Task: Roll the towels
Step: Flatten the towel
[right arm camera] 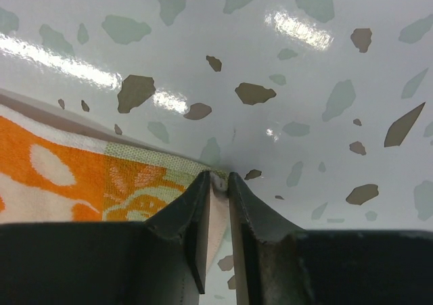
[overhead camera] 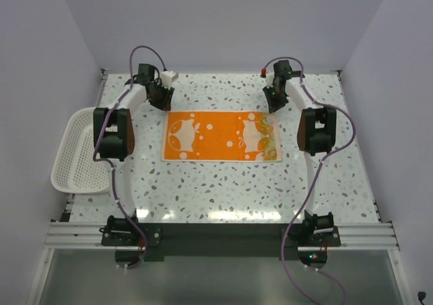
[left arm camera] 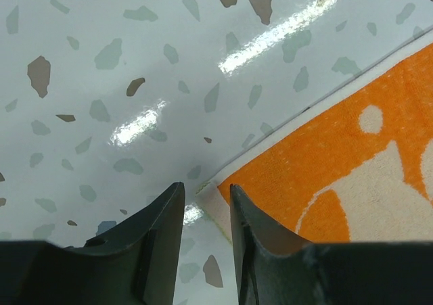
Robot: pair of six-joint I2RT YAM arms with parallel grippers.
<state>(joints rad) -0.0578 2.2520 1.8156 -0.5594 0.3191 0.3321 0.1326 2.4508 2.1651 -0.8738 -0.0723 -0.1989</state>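
Observation:
One orange and cream towel (overhead camera: 222,136) lies flat in the middle of the table, its long side running left to right. My left gripper (overhead camera: 162,101) is at its far left corner. In the left wrist view the left gripper (left arm camera: 206,193) is open, low over the table, with the towel's cream corner (left arm camera: 218,198) lying in the gap between the jaws. My right gripper (overhead camera: 274,102) is at the far right corner. In the right wrist view the right gripper (right arm camera: 218,178) is shut on the towel (right arm camera: 81,176), with the pale green corner pinched at the tips.
A white mesh basket (overhead camera: 78,153) hangs at the table's left edge. Both arm bases stand at the near edge.

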